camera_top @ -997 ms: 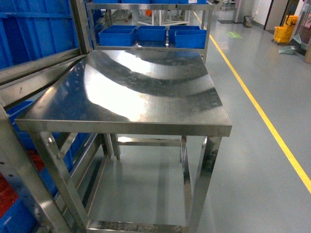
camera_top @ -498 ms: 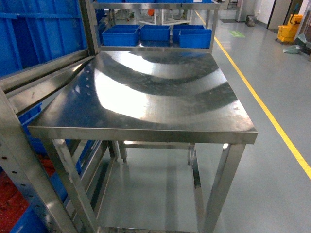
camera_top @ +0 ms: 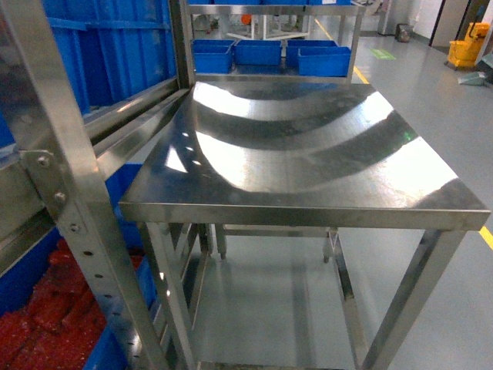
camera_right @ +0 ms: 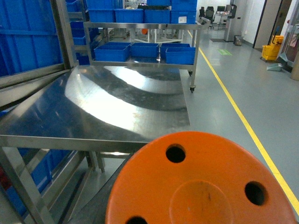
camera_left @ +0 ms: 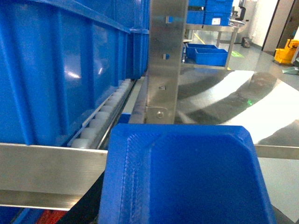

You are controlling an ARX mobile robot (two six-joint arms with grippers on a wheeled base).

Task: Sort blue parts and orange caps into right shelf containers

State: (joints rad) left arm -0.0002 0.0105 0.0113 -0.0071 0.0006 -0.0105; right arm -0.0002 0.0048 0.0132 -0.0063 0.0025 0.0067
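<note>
Blue part [camera_left: 187,177] fills the left wrist view and the orange cap [camera_right: 196,182] the right, each presumably carried; jaws unseen, grip unknowable. Since a second ago the bench [camera_top: 308,154] has slid rightward, left rack [camera_top: 69,200] nearing: base repositioning.

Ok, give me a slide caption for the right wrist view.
Orange cap fills the foreground, steel table and blue bins beyond.
</note>
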